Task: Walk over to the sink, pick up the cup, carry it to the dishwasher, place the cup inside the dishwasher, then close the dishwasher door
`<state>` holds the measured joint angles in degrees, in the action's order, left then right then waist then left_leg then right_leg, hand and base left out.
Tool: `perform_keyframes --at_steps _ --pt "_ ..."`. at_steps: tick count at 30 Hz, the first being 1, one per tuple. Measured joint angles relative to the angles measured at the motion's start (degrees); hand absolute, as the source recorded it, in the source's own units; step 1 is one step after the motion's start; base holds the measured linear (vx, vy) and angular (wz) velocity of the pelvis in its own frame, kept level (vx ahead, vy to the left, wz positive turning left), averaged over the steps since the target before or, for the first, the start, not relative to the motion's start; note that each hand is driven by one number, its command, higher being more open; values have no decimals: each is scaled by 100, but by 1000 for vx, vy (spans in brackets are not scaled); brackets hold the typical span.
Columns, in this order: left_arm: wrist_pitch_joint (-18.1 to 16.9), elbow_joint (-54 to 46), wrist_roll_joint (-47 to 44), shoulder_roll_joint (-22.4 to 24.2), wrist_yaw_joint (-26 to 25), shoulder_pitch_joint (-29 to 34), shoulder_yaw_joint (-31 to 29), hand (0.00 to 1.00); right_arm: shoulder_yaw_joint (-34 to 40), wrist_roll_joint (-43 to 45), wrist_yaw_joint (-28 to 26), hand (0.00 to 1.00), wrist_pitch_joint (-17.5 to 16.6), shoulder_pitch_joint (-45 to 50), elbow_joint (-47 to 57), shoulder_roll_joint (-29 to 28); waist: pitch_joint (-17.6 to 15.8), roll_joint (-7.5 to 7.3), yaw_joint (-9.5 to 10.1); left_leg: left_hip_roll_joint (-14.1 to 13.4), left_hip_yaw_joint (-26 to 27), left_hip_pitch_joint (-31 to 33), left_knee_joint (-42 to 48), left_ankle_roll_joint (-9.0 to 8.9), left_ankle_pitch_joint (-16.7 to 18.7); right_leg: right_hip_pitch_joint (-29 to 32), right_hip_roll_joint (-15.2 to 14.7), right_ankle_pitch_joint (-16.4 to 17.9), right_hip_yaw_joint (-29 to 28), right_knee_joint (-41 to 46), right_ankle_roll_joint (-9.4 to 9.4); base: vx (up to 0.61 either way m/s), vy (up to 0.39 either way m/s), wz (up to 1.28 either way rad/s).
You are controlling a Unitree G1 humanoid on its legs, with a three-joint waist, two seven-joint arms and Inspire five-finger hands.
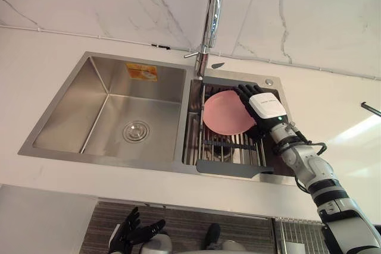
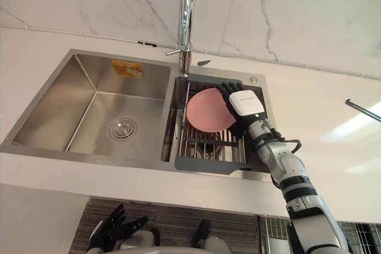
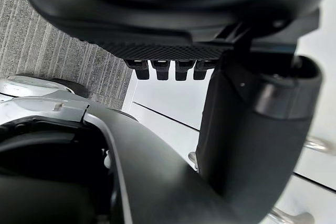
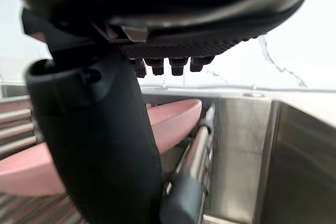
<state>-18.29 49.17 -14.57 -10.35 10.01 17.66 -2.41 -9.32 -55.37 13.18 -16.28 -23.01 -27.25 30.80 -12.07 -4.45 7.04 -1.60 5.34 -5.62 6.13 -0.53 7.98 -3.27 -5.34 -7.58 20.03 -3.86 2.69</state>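
Note:
A pink shallow dish leans in the dark drying rack that fills the sink's right basin; I see no cup. My right hand reaches in from the right and lies against the dish's right rim, fingers straight and spread over its upper edge. In the right wrist view the thumb stands in front of the pink dish, whose rim runs between thumb and fingers. Below the counter's front edge my left hand hangs with relaxed, spread fingers, holding nothing.
The steel left basin has a drain and an orange sticker. A tall chrome faucet rises between the basins against the marble wall. White counter surrounds the sink. A wire rack shows under the counter at lower right.

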Motion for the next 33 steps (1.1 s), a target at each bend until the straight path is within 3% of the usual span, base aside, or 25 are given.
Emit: perform_keyframes --at_steps 4,15,33 --pt "0 36 1 0 0 7 3 100 67 0 49 100 161 139 217 -183 60 -24 -15 10 6 -55 -96 -11 -47 -1 -3 -2 -22 -7 -1 -2 1 -2" --pt "0 55 1 4 0 7 6 100 287 -4 161 100 132 361 758 -466 67 -34 -34 39 16 -113 -212 4 -124 0 -20 -25 -30 -33 -3 0 0 0" --pt "19 56 -1 -27 0 3 7 100 273 -6 168 100 118 396 190 -535 70 -47 -6 70 0 -100 -296 31 -160 23 -50 -38 -11 -33 9 -2 1 0"
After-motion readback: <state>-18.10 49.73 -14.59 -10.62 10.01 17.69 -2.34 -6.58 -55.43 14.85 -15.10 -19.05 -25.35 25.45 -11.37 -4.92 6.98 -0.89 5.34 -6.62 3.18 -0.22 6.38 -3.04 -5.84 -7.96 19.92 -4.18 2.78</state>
